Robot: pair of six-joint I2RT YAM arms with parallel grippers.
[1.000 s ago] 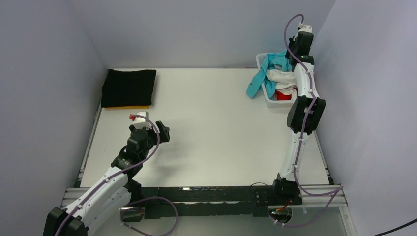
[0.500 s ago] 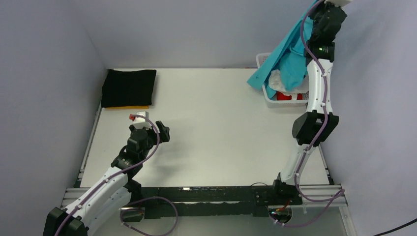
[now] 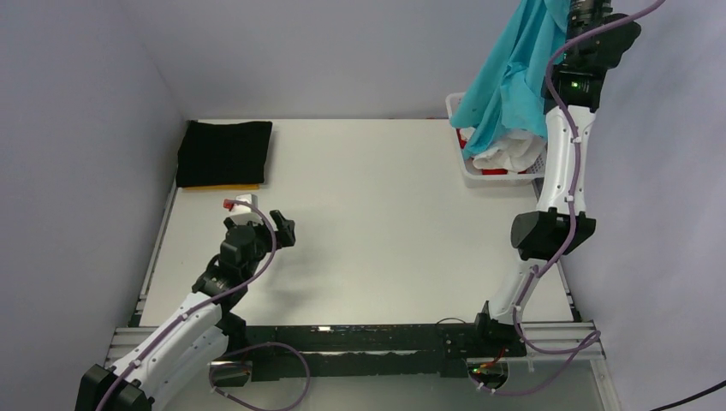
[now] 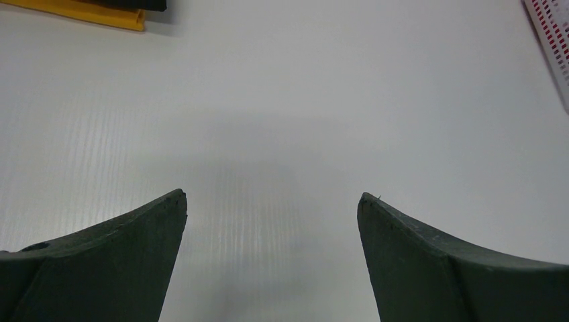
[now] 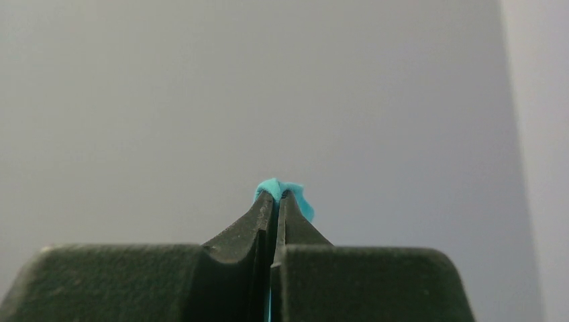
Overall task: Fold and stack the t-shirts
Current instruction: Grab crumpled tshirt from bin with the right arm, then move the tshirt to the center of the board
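My right gripper [image 5: 277,194] is shut on a bunch of the turquoise t-shirt [image 5: 298,198], high up against the back wall. In the top view the turquoise t-shirt [image 3: 514,77] hangs from the top right corner, its lower end over the basket. A white t-shirt [image 3: 514,152] and a red one [image 3: 465,137] lie in the basket. A folded black t-shirt [image 3: 224,152] lies at the far left on an orange-yellow one [image 3: 221,187]. My left gripper [image 3: 282,229] is open and empty over the bare table, as the left wrist view [image 4: 272,201] also shows.
The white lattice basket [image 3: 479,175] stands at the table's far right edge, and its corner shows in the left wrist view [image 4: 553,33]. Grey walls close in the left, back and right sides. The orange-yellow edge [image 4: 80,12] shows far ahead of the left gripper.
My right arm has risen steeply, pulling the turquoise t-shirt up out of the basket until it hangs almost free. The left arm has barely moved.
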